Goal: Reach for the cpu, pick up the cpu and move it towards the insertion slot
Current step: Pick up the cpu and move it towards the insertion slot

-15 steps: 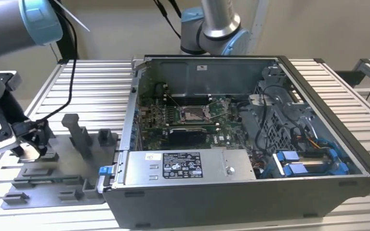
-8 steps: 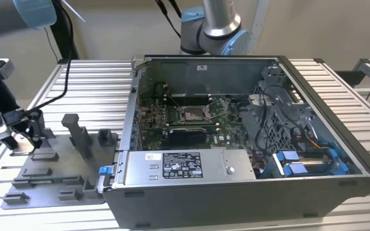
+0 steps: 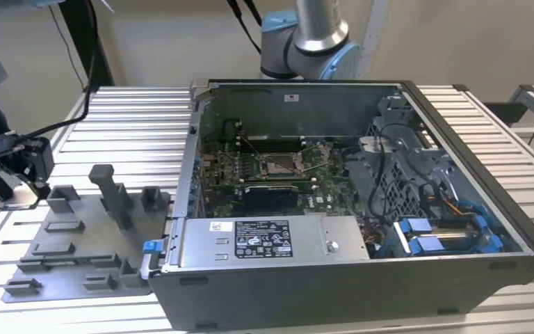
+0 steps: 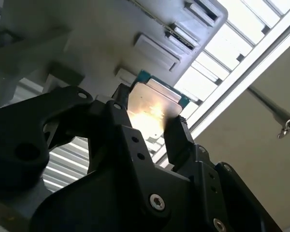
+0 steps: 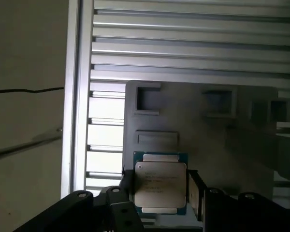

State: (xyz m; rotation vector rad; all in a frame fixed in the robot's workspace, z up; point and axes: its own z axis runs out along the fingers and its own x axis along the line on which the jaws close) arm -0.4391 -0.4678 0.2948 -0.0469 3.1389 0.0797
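The cpu (image 5: pixel 160 183), a flat square chip with a silvery lid and a green rim, sits between the black fingers (image 5: pixel 195 193) of my gripper (image 5: pixel 160 193), which is shut on its two opposite edges. In the second wrist view the cpu (image 4: pixel 152 108) catches a bright glare between the fingers (image 4: pixel 176 137). In the exterior view my gripper (image 3: pixel 23 193) hangs at the far left, over the left end of the grey tray (image 3: pixel 72 257). The insertion slot (image 3: pixel 281 165), a shiny metal-framed socket on the green board, lies inside the open computer case, far to the right of the gripper.
The grey tray (image 5: pixel 208 145) with upright posts (image 3: pixel 109 191) lies under and beside the gripper on a slatted metal table (image 3: pixel 128 118). The open case (image 3: pixel 360 278) has tall walls, a power supply (image 3: pixel 267 243) at the front and cables at the right. The table's edge (image 5: pixel 77 96) is close by.
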